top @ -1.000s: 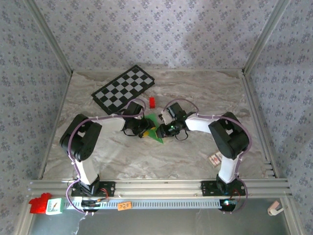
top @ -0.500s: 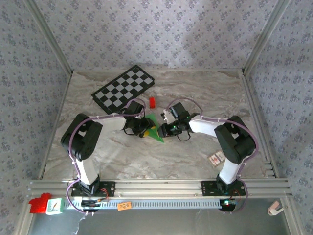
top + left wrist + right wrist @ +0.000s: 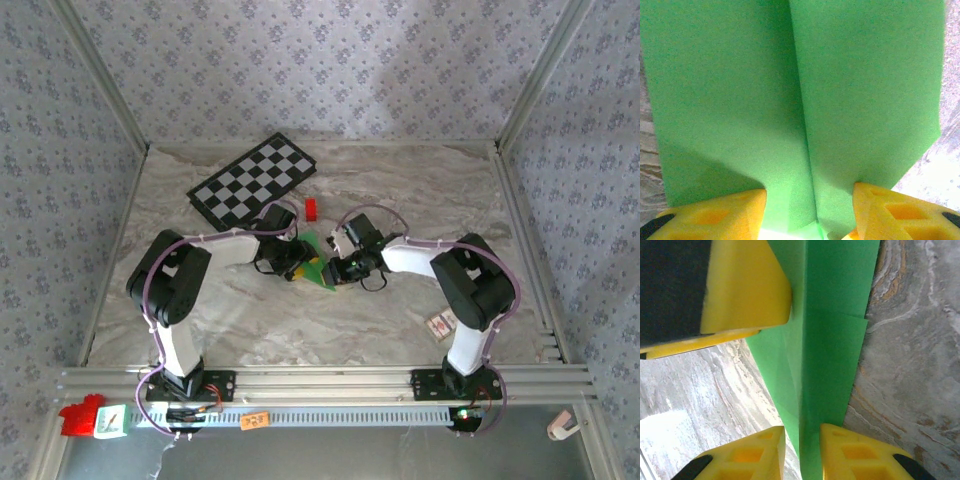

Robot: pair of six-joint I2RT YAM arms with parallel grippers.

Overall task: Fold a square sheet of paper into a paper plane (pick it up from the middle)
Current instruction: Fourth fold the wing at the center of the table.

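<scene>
**Marble table, green paper between two claws**

A grey marbled table (image 3: 430, 200) is standing inside walls covered with flowered wallpaper. The green paper (image 3: 322, 272) is lying near the middle of the table, folded, with a centre crease running along it.

The right gripper (image 3: 802, 442) is part open around a raised fold of this paper. Its two yellow fingers are a little apart, with the thin green ridge between them. The left gripper (image 3: 810, 205) is staying released, its fingers well apart and the paper passing flat between them. In the right wrist view one of its fingers (image 3: 742, 290) is resting on the paper.

From above, both claws are covering most of the paper, so its outline is hard to make out.

A checkerboard (image 3: 255, 180) is lying toward the far left corner, with a small red block (image 3: 311, 208) near it. A small flat object (image 3: 438, 323) toward the right edge is too small to identify.
</scene>
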